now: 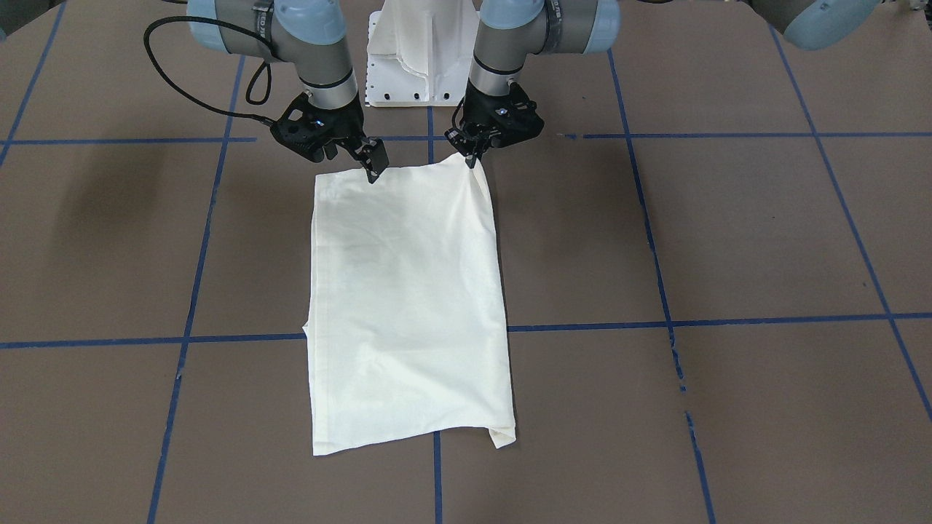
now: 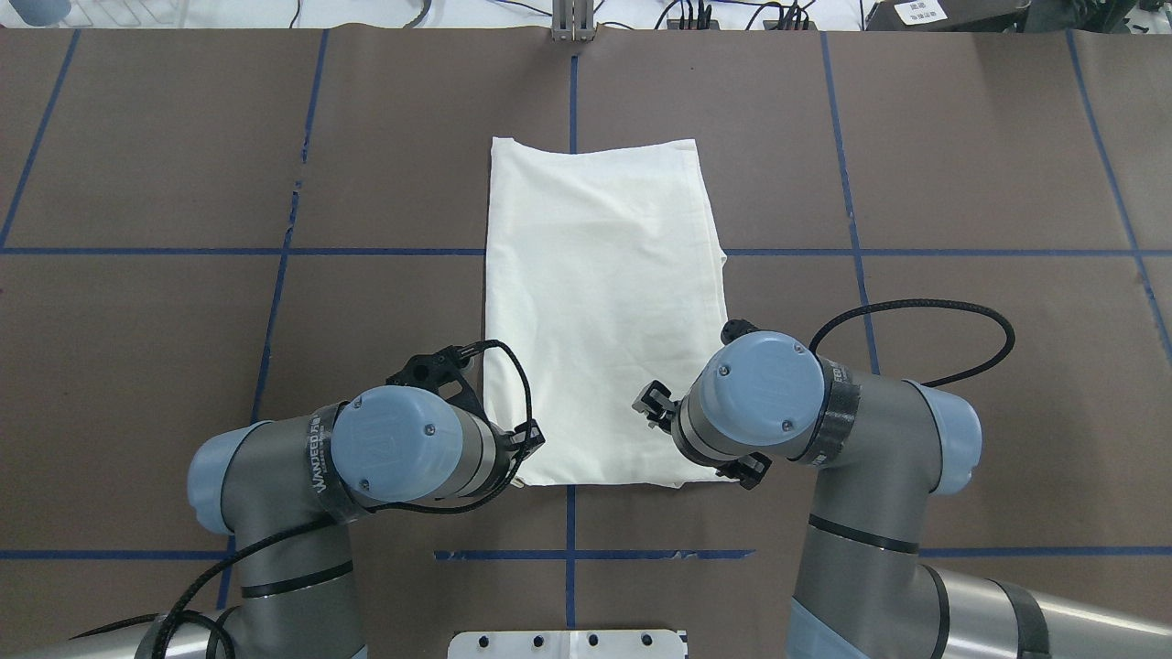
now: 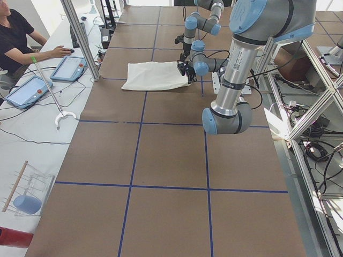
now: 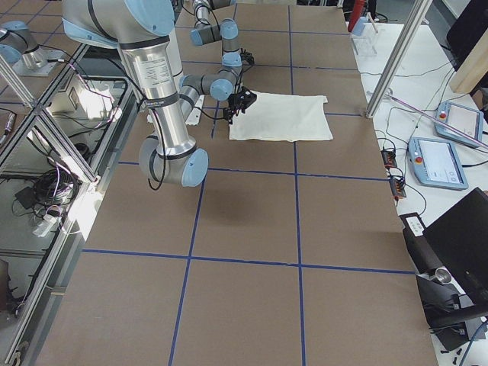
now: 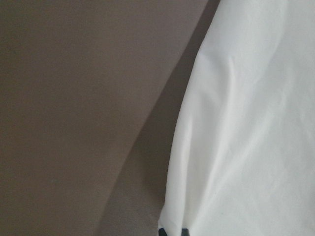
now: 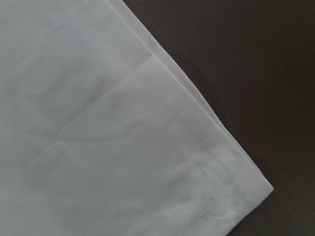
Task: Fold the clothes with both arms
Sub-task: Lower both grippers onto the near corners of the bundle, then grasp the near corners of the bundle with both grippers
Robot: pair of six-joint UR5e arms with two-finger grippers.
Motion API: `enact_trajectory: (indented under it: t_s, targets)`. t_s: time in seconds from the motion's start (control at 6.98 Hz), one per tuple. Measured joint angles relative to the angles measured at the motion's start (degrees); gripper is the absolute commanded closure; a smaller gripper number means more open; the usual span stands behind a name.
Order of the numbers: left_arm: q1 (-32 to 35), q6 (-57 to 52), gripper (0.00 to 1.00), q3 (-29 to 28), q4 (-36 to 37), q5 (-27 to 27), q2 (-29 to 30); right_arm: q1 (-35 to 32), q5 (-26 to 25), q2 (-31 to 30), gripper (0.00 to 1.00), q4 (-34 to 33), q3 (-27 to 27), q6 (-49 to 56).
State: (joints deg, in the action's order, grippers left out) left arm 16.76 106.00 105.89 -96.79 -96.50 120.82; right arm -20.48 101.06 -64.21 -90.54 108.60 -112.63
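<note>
I see the shirt [image 1: 408,291] plain cream-white on its upturned side. The table [image 1: 728,240] reads brown, crossed by a grid of blue tape [image 1: 764,320]. The left arm [image 1: 510,40] and right arm [image 1: 306,51] are grey with light-blue caps [image 2: 394,444]; left gripper [image 1: 472,156], right gripper [image 1: 373,171] and cables [image 2: 916,303] black; base [image 1: 415,65] white

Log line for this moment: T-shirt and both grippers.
T-shirt: folded oblong, plain cream side up | left gripper: shut on T-shirt corner, raised | right gripper: at same edge, open, empty
</note>
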Motion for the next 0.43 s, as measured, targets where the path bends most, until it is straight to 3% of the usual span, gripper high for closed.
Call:
enact_trajectory:
  t_s: [0.43]
  targets:
    - [0.0,-0.1,1.00,0.0,-0.1,0.1,0.0,1.4,-0.6,-1.1,0.00,4.5,-3.3,-1.5]
